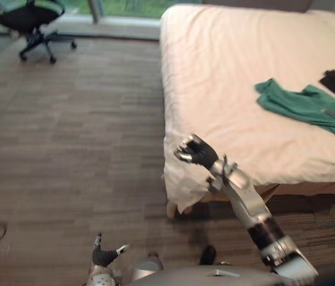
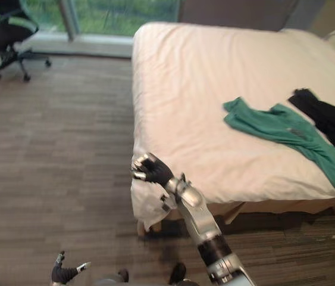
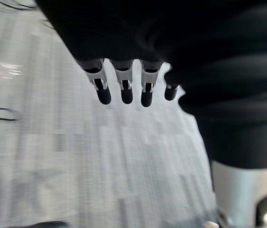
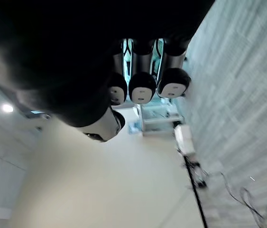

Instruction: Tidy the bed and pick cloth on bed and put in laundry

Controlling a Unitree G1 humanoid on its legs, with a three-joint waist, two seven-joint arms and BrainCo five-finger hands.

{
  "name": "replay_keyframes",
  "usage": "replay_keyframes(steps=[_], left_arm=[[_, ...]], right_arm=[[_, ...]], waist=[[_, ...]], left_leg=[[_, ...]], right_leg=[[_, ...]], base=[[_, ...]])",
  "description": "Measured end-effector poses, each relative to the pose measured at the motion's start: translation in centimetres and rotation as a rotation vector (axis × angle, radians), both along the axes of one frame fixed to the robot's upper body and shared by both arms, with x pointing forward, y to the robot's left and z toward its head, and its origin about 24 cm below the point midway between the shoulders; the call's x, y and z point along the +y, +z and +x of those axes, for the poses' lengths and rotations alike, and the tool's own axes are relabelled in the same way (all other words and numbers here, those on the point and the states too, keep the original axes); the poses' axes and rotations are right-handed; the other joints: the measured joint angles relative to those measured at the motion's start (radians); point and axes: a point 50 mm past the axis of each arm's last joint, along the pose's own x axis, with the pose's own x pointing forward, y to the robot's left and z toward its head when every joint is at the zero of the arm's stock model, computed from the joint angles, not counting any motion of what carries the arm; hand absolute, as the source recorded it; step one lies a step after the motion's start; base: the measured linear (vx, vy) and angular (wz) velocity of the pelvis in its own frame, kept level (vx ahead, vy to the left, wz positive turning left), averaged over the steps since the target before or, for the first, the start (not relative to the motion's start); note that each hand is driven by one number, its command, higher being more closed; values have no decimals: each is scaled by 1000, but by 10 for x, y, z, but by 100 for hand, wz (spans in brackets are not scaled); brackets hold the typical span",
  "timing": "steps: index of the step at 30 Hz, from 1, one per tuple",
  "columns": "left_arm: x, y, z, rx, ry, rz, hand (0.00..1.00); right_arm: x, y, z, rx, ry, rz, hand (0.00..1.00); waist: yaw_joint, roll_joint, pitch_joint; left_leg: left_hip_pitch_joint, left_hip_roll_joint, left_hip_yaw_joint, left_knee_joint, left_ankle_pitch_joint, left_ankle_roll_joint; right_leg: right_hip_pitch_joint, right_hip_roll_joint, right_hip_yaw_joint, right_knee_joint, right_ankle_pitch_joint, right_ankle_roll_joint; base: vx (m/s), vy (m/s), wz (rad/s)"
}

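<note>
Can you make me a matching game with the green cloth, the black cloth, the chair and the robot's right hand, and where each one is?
Things:
1. green cloth
2. black cloth
3. office chair
4. right hand

Places:
A. on the floor by the window
B. at the near corner of the bed
C. farthest right on the bed
D. spread on the bed, left of the other cloth

Pairs: 1-D, 2-C, 3-A, 4-B.
</note>
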Motion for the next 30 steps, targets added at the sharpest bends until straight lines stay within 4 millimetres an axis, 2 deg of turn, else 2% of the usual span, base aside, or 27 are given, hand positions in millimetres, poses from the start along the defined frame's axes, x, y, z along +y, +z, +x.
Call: replay_keyframes(steps=[1,3,4,5,8,10,12,15,18,19,21,23,25,26,27,28,30], left_arm=[[1,3,6,-26,1,8,0],[0,14,29,-111,-14,21,0],[0,17,34,-130,-16,24,0],[-1,24,47,-181,-20,32,0],[-7,34,65,-259,-29,21,0],[-15,35,72,-287,-27,-7,0],[-23,40,85,-334,-29,-38,0],[-27,50,102,-404,-50,-54,0],[-31,61,117,-482,-34,-84,0],[-34,70,129,-531,-33,-101,0],[-39,88,151,-616,-28,-131,0],[-51,122,190,-703,-33,-189,0],[-56,138,208,-731,-34,-230,0],[-61,153,223,-752,-23,-281,0],[-61,156,225,-757,-18,-296,0],[-62,162,231,-764,-1,-330,0],[-59,165,235,-761,31,-388,0]], right_arm=[[3,6,6,-12,-23,-11,100],[7,26,25,-48,-91,-27,100],[6,30,29,-61,-106,-30,100],[4,44,38,-98,-143,-38,100],[-7,76,50,-191,-221,-37,100],[-21,86,55,-220,-279,-24,100],[-39,101,59,-263,-348,-15,100],[-52,117,63,-294,-404,-2,100],[-59,123,65,-307,-436,-8,100],[-61,122,65,-299,-450,-8,100],[-61,114,66,-258,-458,-11,100],[-62,88,64,-139,-465,0,100],[-63,72,62,-80,-461,-3,100],[-69,55,62,-10,-479,-2,100],[-72,51,63,6,-488,1,100],[-89,33,64,89,-542,29,100],[-121,8,62,195,-636,93,100]], waist=[[13,-6,28],[32,6,114],[36,9,131],[45,19,177],[54,36,235],[56,44,240],[55,61,250],[57,81,261],[58,95,269],[53,106,275],[46,107,275],[21,107,275],[0,107,275],[-21,106,275],[-28,106,275],[-52,106,276],[-76,105,276]], left_leg=[[-22,-1,-11,4,8,-3],[-104,-6,-47,32,34,-10],[-117,-7,-50,41,36,-12],[-156,-8,-54,63,37,-14],[-235,-13,-58,96,42,-16],[-286,-19,-52,111,47,-10],[-365,-41,-44,147,49,-8],[-470,-58,-19,191,50,-7],[-551,-58,-3,221,50,-7],[-590,-54,0,240,50,-7],[-646,-43,10,270,48,-9],[-719,-22,28,328,40,-15],[-752,-8,51,363,29,-11],[-790,2,65,401,12,-10],[-798,4,68,407,9,-9],[-811,11,90,415,1,-11],[-806,22,113,417,-6,-3]], right_leg=[[-14,-1,-11,0,3,-2],[-71,-5,-43,1,18,-19],[-82,-6,-47,4,20,-21],[-120,-11,-47,34,17,-25],[-212,-33,-45,107,-1,-39],[-284,-61,-41,172,-24,-37],[-399,-111,-27,290,-62,-39],[-533,-154,-2,388,-85,-44],[-620,-163,14,420,-89,-49],[-656,-163,15,432,-89,-51],[-711,-158,23,452,-89,-54],[-766,-148,25,480,-91,-65],[-795,-144,36,503,-96,-72],[-833,-144,48,529,-100,-79],[-843,-144,53,534,-100,-80],[-864,-143,66,541,-100,-81],[-868,-136,80,541,-100,-81]], base=[[-76,-31,44],[-83,-28,45],[-84,7,20],[-80,31,12],[-58,46,5],[-42,72,3],[-36,87,7],[-90,59,1],[-95,5,-5],[-83,-31,-4],[-87,-60,-6],[-60,-67,-4],[-47,-29,-14],[-44,-13,-24],[-47,-9,-31],[-17,-3,-22],[-2,-8,-23]])
